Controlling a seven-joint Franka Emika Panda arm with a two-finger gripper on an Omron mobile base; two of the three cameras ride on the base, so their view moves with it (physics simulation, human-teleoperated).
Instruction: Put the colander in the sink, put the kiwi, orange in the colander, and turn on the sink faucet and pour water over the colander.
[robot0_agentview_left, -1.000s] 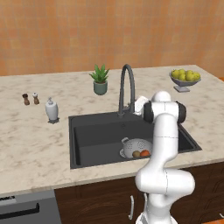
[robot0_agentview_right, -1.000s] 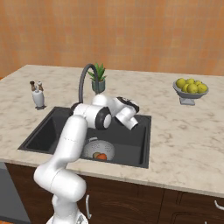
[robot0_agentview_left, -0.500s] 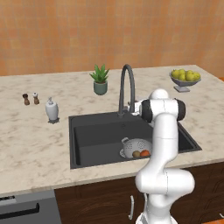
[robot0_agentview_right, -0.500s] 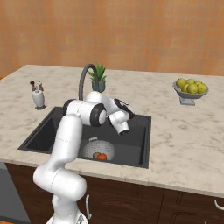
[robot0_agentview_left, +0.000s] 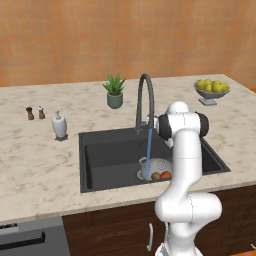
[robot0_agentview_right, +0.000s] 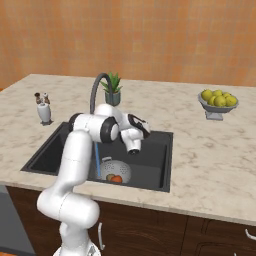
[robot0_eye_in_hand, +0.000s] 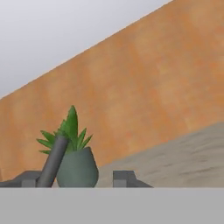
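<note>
Water (robot0_agentview_left: 148, 152) is seen streaming from the sink faucet (robot0_agentview_left: 144, 100) into the colander (robot0_agentview_left: 156, 168), set at the sink (robot0_agentview_left: 107, 155) bottom w/ kiwi (robot0_agentview_left: 156, 176) & orange (robot0_agentview_left: 165, 175) inside. Gripper (robot0_eye_in_hand: 76, 177) is held by the faucet stem, jaws apart, nothing clamped. Potted plant (robot0_eye_in_hand: 73, 157) is seen behind.

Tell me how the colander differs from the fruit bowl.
The colander sits down in the sink, the fruit bowl up on the counter. The colander holds an orange and a kiwi; the fruit bowl is heaped with yellow-green fruit. Water streams over the colander, not over the fruit bowl. Both are grey.
</note>
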